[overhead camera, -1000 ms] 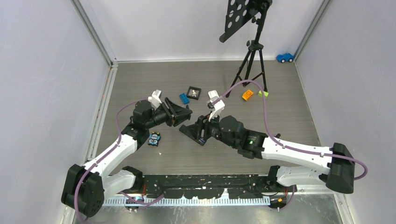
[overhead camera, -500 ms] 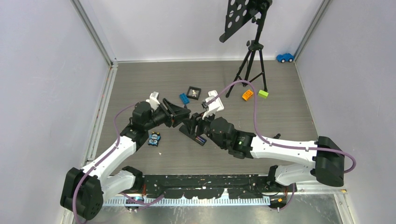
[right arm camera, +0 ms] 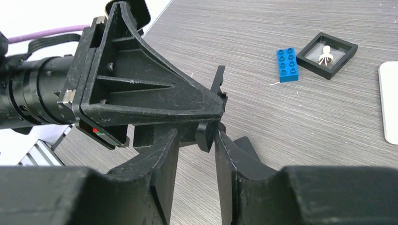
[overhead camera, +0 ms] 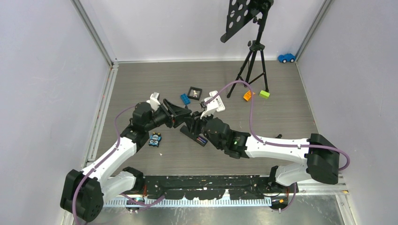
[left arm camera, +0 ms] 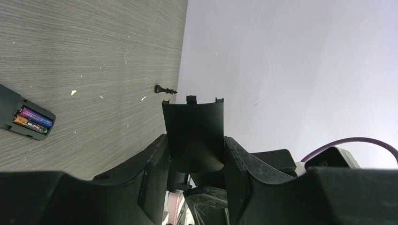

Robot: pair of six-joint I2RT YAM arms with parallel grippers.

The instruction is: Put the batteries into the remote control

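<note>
We see the left gripper (left arm camera: pixel 195 141) pinching the black battery cover (left arm camera: pixel 192 119) upright between its fingers. The right gripper (right arm camera: pixel 195 137) has its fingers close on both sides of the cover's lower end, but we cannot tell if they press it. The batteries (left arm camera: pixel 31 120) lie inside the open remote (left arm camera: pixel 10 108), at the middle left of the left wrist view.

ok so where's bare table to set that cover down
The table is bare from the left rail to the blue brick, and again between the green brick and the right wall. Crowded in the middle: left claw holding the cover, right claw, the remote and the black frame.
</note>
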